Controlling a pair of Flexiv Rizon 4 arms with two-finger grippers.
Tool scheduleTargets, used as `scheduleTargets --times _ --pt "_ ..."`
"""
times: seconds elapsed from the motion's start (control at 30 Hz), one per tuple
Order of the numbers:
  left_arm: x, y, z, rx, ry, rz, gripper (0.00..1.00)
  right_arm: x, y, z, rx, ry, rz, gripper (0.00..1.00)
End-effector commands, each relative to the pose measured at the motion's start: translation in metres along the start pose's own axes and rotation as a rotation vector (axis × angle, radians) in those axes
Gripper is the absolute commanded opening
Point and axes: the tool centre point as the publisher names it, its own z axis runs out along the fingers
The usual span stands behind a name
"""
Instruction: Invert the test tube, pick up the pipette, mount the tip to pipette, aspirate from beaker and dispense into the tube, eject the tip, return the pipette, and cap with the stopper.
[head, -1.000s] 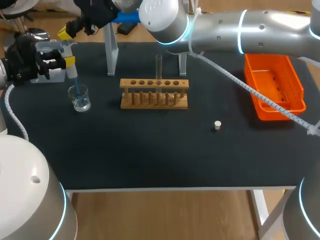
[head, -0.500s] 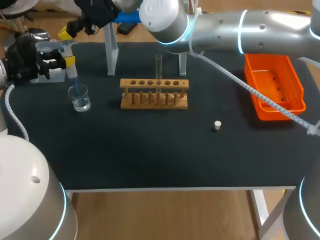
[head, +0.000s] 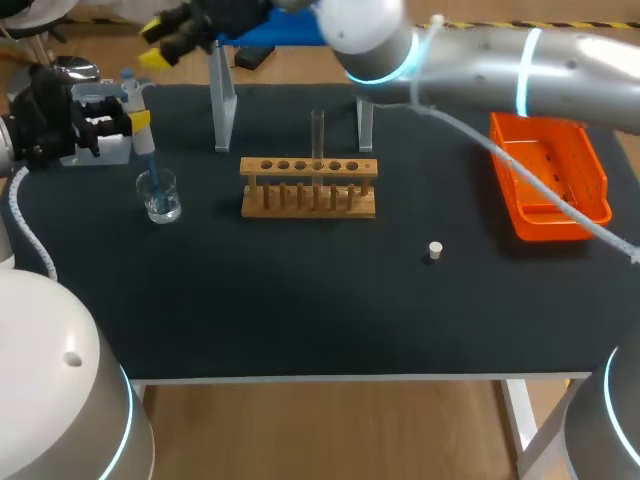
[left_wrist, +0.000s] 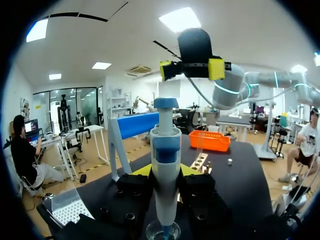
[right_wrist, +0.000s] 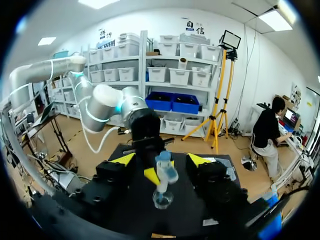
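Observation:
My left gripper (head: 138, 122) is shut on the white and blue pipette (head: 133, 105), holding it upright with its blue tip down in the glass beaker (head: 160, 196). In the left wrist view the pipette (left_wrist: 166, 145) stands between the fingers, with the beaker (left_wrist: 163, 233) under it. My right gripper (head: 165, 40) hangs open above and behind the pipette's top, clear of it. From the right wrist the pipette (right_wrist: 165, 175) and beaker (right_wrist: 162, 200) lie ahead of the spread fingers (right_wrist: 123, 160). A clear test tube (head: 318, 135) stands in the wooden rack (head: 308, 187). The small stopper (head: 434, 250) lies on the mat.
The pipette stand (head: 222, 100) with its blue bar is at the back, behind the rack. An orange tray (head: 548, 175) sits at the right edge. My right arm spans the back of the table above the rack. A perforated tip box (left_wrist: 70, 210) lies beside my left gripper.
My right gripper has opened and lifted away from the pipette's top, its arm shifting up and to the right. The left gripper, pipette and beaker have not moved.

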Motion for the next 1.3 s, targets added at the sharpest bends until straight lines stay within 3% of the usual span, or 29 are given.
scheduleTargets --times 0.03,0.3,0.73,0.97,1.3 --pt "0.001 0.0 0.001 -0.001 -0.004 0.001 0.0 0.025 -0.021 -0.071 -0.002 -0.02 -0.003 1.0" --pt "0.001 0.0 0.001 -0.001 -0.004 0.001 0.0 0.037 -0.054 -0.15 -0.008 -0.062 0.001 1.0" --pt "0.001 0.0 0.001 -0.001 -0.004 0.001 0.0 0.056 -0.114 -0.25 -0.038 -0.126 0.006 1.0" --pt "0.001 0.0 0.001 -0.001 -0.004 0.001 0.0 0.069 -0.152 -0.267 -0.083 -0.088 0.011 1.0" --pt "0.001 0.0 0.001 -0.001 -0.004 0.001 0.0 0.075 -0.191 -0.255 -0.108 -0.037 0.028 1.0"
